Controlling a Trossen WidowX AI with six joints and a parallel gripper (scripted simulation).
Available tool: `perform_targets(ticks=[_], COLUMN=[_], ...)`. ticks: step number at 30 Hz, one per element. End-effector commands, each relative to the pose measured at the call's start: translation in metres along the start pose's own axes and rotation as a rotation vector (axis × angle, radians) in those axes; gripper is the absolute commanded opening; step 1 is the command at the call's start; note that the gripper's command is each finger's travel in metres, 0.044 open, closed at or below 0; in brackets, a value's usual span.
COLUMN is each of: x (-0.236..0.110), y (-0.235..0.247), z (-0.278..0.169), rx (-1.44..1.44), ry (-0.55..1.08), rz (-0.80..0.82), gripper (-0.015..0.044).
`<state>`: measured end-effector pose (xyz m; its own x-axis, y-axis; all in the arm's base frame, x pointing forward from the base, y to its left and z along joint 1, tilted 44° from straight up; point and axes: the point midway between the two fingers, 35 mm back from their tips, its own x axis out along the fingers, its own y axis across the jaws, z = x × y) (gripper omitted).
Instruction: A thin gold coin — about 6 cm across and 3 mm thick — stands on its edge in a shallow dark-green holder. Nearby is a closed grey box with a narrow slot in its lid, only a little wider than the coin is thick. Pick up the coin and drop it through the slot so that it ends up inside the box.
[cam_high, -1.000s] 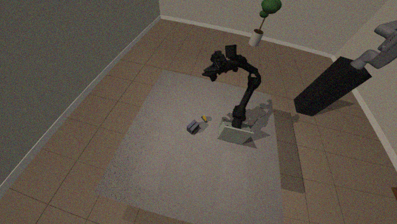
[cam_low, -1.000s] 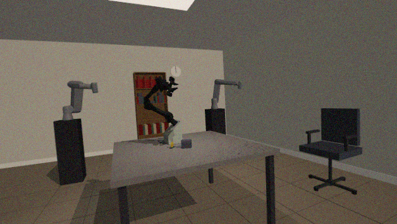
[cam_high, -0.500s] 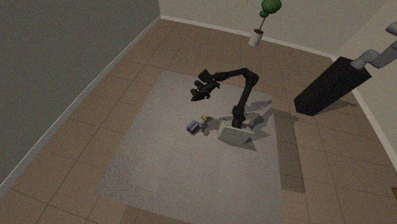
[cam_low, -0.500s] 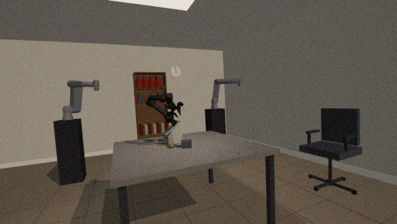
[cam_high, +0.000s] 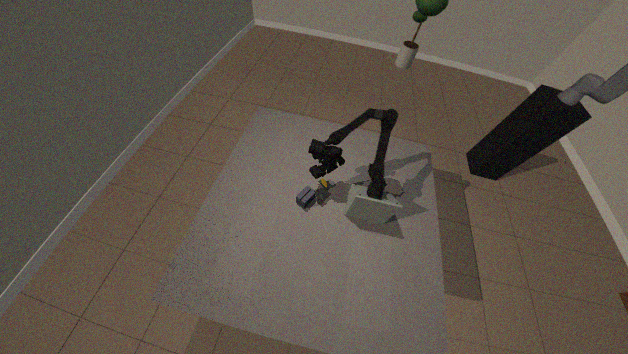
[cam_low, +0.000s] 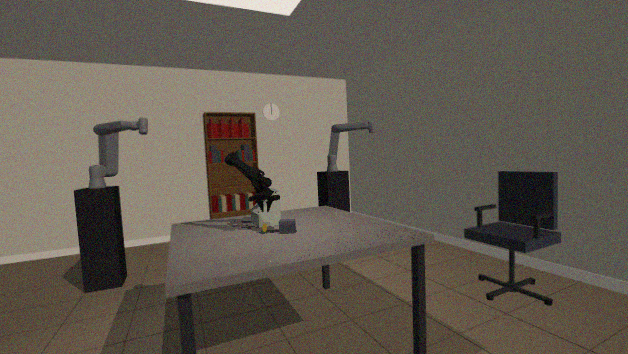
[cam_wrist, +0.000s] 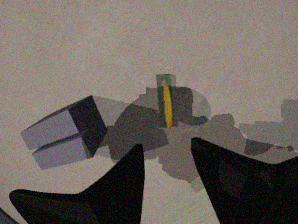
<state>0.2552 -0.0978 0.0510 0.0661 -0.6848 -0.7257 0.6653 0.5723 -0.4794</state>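
Note:
The gold coin stands on its edge in the dark-green holder, seen edge-on in the wrist view. The grey box sits to the coin's left in the wrist view, with the dark slot line across its lid. My gripper hangs above the coin, its two black fingers partly open with nothing between them. The coin lies ahead of the fingertips, roughly in line with the gap.
The arm's pale base block stands on the grey table beside the coin. Around the table are a black pedestal with a grey arm, a bookshelf, an office chair and a potted plant.

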Motion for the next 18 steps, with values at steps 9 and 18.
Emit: perform_targets(ticks=[9, 18], x=[0.04, 0.055], y=[-0.01, -0.012], z=[-0.002, -0.002], rx=[-0.004, -0.004], ry=[0.005, 0.005], rz=[-0.033, -0.033], gripper=[0.0161, 0.0161])
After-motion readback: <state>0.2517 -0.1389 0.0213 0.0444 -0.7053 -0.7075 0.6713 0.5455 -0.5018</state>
